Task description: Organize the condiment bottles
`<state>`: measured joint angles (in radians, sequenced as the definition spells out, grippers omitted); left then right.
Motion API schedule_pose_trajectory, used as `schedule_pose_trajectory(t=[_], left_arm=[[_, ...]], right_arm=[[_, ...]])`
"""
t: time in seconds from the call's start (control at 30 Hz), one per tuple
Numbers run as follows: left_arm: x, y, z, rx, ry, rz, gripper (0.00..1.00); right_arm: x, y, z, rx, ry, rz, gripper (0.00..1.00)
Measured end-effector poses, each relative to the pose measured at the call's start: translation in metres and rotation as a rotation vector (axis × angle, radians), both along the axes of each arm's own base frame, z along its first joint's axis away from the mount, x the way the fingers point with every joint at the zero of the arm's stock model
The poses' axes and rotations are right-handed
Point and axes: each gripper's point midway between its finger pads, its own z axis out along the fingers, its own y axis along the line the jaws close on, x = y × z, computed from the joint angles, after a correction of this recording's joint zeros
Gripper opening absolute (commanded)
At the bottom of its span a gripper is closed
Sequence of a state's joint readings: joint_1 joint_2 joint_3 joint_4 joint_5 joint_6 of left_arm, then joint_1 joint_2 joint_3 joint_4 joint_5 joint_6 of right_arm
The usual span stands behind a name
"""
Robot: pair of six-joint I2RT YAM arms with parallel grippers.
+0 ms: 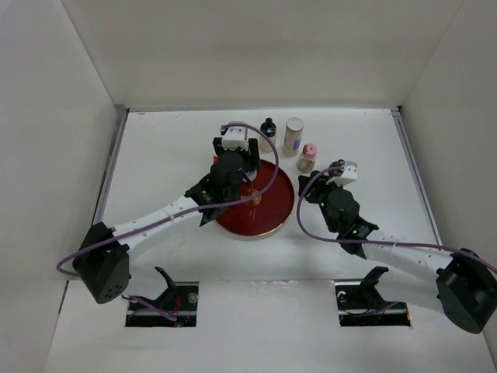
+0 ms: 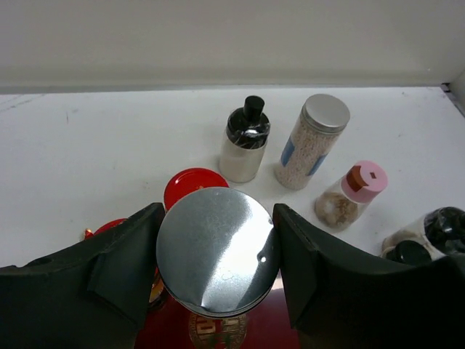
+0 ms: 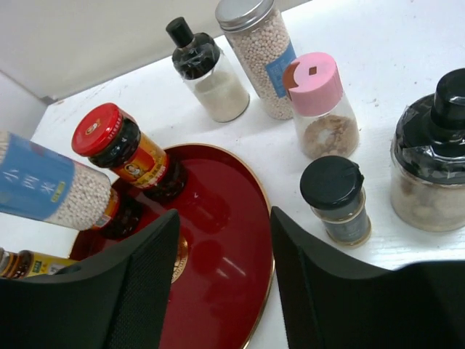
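Left end effector (image 2: 217, 243) holds jar (image 2: 216, 263) tilted.

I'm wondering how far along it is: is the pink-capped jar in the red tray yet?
Out. The pink-capped jar stands upright on the white table, outside the rim of the red tray.

Two jars (image 3: 138, 160) stand on the tray (image 3: 225, 247); the tall jar (image 1: 293, 136) stands behind it on the table (image 1: 155, 155)

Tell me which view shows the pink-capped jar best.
The right wrist view: the pink-capped jar stands close, large and unobstructed. The left wrist view shows it smaller, farther off; the top view gives only a tiny pink cap.
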<state>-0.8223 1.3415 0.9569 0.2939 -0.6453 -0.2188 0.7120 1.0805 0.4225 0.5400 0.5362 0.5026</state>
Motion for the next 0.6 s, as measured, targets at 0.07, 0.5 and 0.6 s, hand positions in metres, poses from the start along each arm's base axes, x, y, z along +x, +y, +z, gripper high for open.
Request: schedule_pose_trajectory(t=[0.07, 0.5, 0.6], left_arm=[[0.004, 0.001, -0.015, 0.010, 0.020, 0.007, 0.33], [0.021, 0.000, -0.109, 0.070, 0.182, -0.003, 0.36], [0.020, 0.000, -0.114, 0.063, 0.186, -0.005, 0.47]], right_arm=[[0.001, -0.001, 0.000, 0.005, 0.002, -0.005, 0.70], [0.003, -0.001, -0.009, -0.008, 0.020, -0.010, 0.85], [0.004, -0.002, -0.010, -0.010, 0.023, -0.012, 0.87]])
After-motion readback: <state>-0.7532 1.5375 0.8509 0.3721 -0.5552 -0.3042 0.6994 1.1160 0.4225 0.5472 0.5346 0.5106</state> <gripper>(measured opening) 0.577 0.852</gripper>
